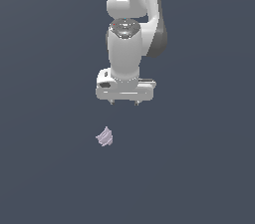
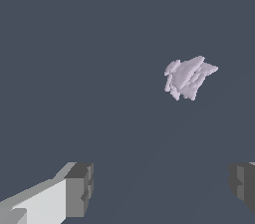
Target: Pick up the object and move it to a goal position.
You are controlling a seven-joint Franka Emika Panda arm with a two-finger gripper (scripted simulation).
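Exterior view. On the exterior view's left, a small pale lilac-grey lump with jagged edges, the object (image 1: 104, 137), lies alone on the flat dark slate-blue surface (image 1: 45, 168). It sits below the arm in the picture and slightly toward the exterior view's left of it, apart from every part of the robot. At centre, the white Franka Panda arm (image 1: 130, 29) descends from the upper edge and ends in the white gripper (image 1: 125, 102), whose two short dark fingertips (image 1: 113, 102) project downward from the broad hand body. The tips stand well apart, each well in from the ends of the hand, and nothing lies between them; the gripper holds nothing and touches nothing.

Wrist view. One grey finger pad on a white finger (image 2: 79, 188) appears at one lower corner and the second grey pad at the opposite edge, partly cut off by the frame. The wide gap between them shows only bare surface. The object (image 2: 188, 77) lies beyond the fingers, outside the gap and nearer the second pad's side, clear of both pads.
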